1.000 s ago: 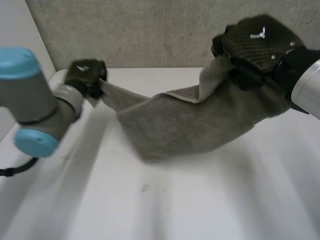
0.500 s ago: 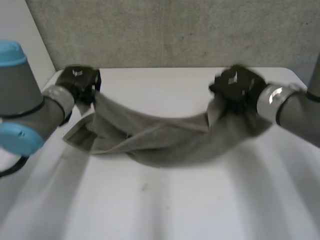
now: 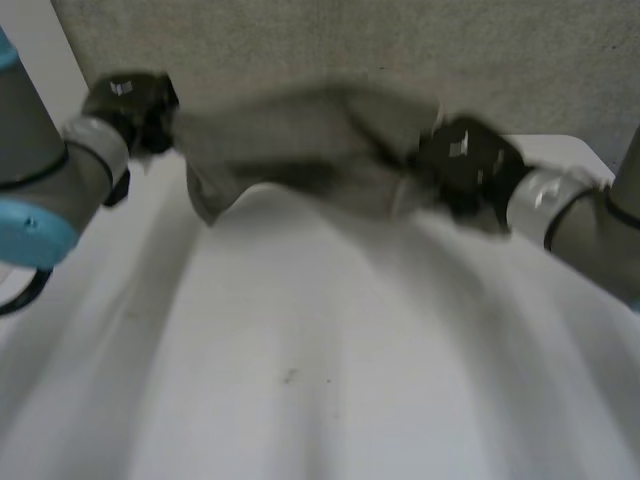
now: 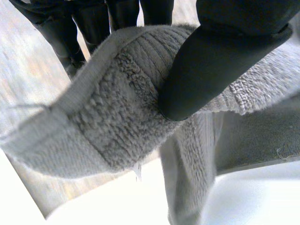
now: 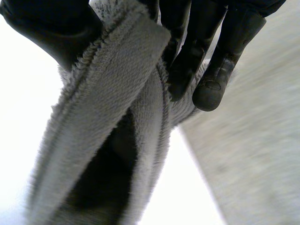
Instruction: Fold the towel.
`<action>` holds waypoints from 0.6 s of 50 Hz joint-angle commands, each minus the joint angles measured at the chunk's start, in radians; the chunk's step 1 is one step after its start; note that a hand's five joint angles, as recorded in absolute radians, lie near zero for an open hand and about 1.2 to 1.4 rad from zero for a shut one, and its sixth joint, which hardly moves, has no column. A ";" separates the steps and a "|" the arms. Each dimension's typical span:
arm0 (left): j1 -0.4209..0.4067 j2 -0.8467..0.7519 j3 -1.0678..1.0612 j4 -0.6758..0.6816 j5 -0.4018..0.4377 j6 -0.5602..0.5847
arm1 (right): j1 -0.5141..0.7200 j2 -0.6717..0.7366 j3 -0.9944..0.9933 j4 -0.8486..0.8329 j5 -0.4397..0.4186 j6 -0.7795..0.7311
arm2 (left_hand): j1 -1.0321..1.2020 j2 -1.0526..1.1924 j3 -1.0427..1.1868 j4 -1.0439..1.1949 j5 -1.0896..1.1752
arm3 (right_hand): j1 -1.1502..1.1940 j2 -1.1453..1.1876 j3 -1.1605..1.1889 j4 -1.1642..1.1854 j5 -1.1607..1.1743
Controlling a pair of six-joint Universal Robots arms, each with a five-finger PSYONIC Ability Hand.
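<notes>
Since half a second ago the towel [image 3: 300, 140] has come up, no longer sagging onto the tabletop [image 3: 320, 350] but strung between both hands. Left robot hand [image 3: 130, 105] pinches one end under its thumb; right robot hand [image 3: 465, 165] clamps the other end, fingers curled round the cloth.

You had a white table [image 3: 300, 420] stretching away in front of you, with a small dark speck [image 3: 289, 376] on it near the middle. Behind its far edge you saw a rough grey wall [image 3: 420, 50], mottled like concrete, and a plain pale panel [image 3: 35, 45] adjoining that wall at the left.
</notes>
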 commanded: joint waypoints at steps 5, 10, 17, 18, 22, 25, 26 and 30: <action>0.014 0.102 -0.332 0.003 0.053 0.005 | -0.103 -0.013 0.328 0.309 -0.013 -0.737 | 0.203 0.179 0.179 0.179 0.193 | 0.060 0.075 0.060 0.040 0.057; 0.005 0.136 -0.401 0.003 0.057 0.005 | -0.118 -0.070 0.388 0.309 -0.041 -0.810 | 0.203 0.179 0.179 0.179 0.193 | -0.878 -0.863 -0.878 -0.898 -0.882; -0.004 0.183 -0.442 0.003 0.057 0.005 | -0.125 -0.098 0.319 0.256 -0.093 -0.628 | 0.203 0.179 0.179 0.179 0.193 | -1.148 -1.133 -1.148 -1.168 -1.151; -0.004 0.191 -0.447 0.003 0.057 0.005 | -0.128 -0.102 0.287 0.233 -0.104 -0.511 | 0.203 0.179 0.179 0.179 0.193 | -1.148 -1.133 -1.148 -1.168 -1.151; -0.006 0.205 -0.456 0.003 0.057 0.005 | -0.140 -0.113 0.206 0.190 -0.107 -0.209 | 0.203 0.179 0.179 0.179 0.193 | -1.148 -1.133 -1.148 -1.168 -1.151; -0.007 0.214 -0.458 0.003 0.057 0.005 | -0.175 -0.116 0.144 0.170 -0.104 0.064 | 0.203 0.179 0.179 0.179 0.193 | -1.148 -1.133 -1.148 -1.168 -1.151; -0.007 0.217 -0.458 0.003 0.057 0.006 | -0.187 -0.116 0.122 0.173 -0.099 0.172 | 0.203 0.179 0.179 0.179 0.193 | -1.148 -1.133 -1.148 -1.168 -1.151; -0.007 0.226 -0.458 0.003 0.057 0.006 | -0.203 -0.113 0.091 0.187 -0.093 0.342 | 0.203 0.179 0.179 0.179 0.193 | -1.148 -1.133 -1.148 -1.168 -1.151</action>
